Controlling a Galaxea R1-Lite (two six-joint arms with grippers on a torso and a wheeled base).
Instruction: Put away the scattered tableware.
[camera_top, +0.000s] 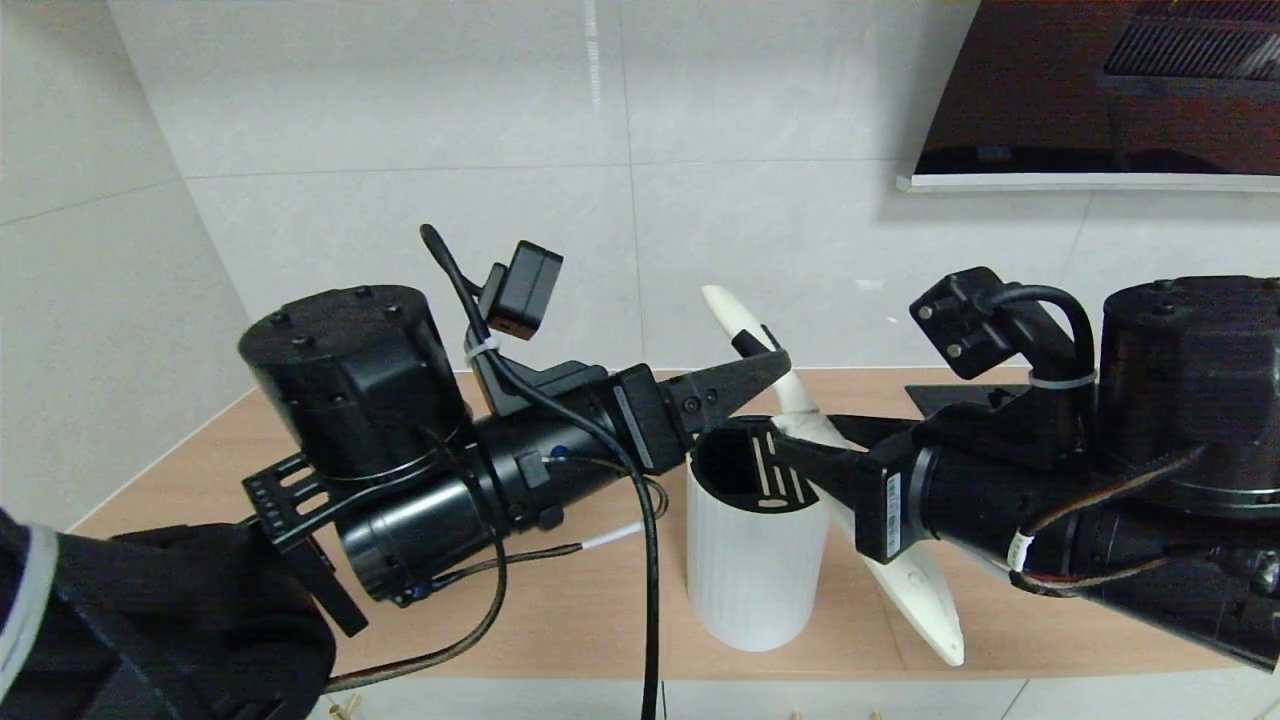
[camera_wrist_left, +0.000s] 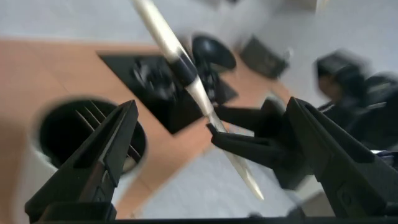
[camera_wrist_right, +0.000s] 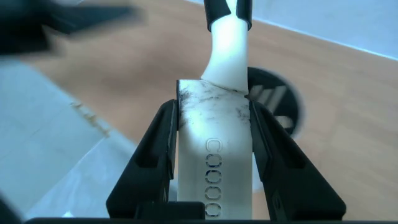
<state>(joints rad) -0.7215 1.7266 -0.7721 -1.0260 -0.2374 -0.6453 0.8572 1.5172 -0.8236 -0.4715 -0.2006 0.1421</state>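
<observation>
A white spatula (camera_top: 925, 600) with a black band on its handle hangs tilted above the counter, handle end up. My right gripper (camera_top: 815, 450) is shut on its broad part (camera_wrist_right: 214, 149), just right of a white cylindrical utensil holder (camera_top: 755, 570) with a dark slotted inside (camera_wrist_right: 280, 99). The handle (camera_wrist_left: 180, 59) rises over the holder's rim. My left gripper (camera_top: 745, 385) hangs open over the holder's mouth (camera_wrist_left: 81, 137), one finger close to the handle near the black band, and grips nothing.
The holder stands near the front edge of a wooden counter (camera_top: 560, 600). A black flat cooktop (camera_top: 945, 398) lies at the back right, under a dark range hood (camera_top: 1100, 90). White tiled wall runs behind.
</observation>
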